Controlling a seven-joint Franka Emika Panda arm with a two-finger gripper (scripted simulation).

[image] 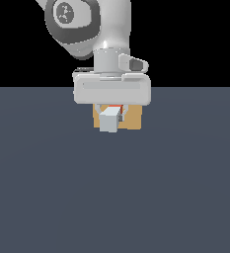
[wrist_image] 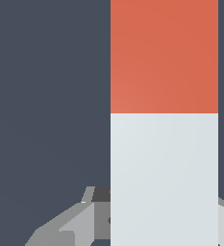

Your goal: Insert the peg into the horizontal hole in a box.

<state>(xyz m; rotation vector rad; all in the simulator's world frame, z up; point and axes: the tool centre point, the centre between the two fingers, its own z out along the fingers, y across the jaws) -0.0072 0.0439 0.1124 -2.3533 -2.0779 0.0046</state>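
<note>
The gripper point(image: 111, 112) clamps the peg point(image: 109, 120) by its white part, white end toward the viewer, orange-red end pointing at the box point(image: 133, 119) directly behind. The hole is hidden. Grasp and lift look done; whether insertion has begun cannot be told.

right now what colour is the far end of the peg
Orange-red; the rest of the peg is white. The wrist view shows it best.
</note>
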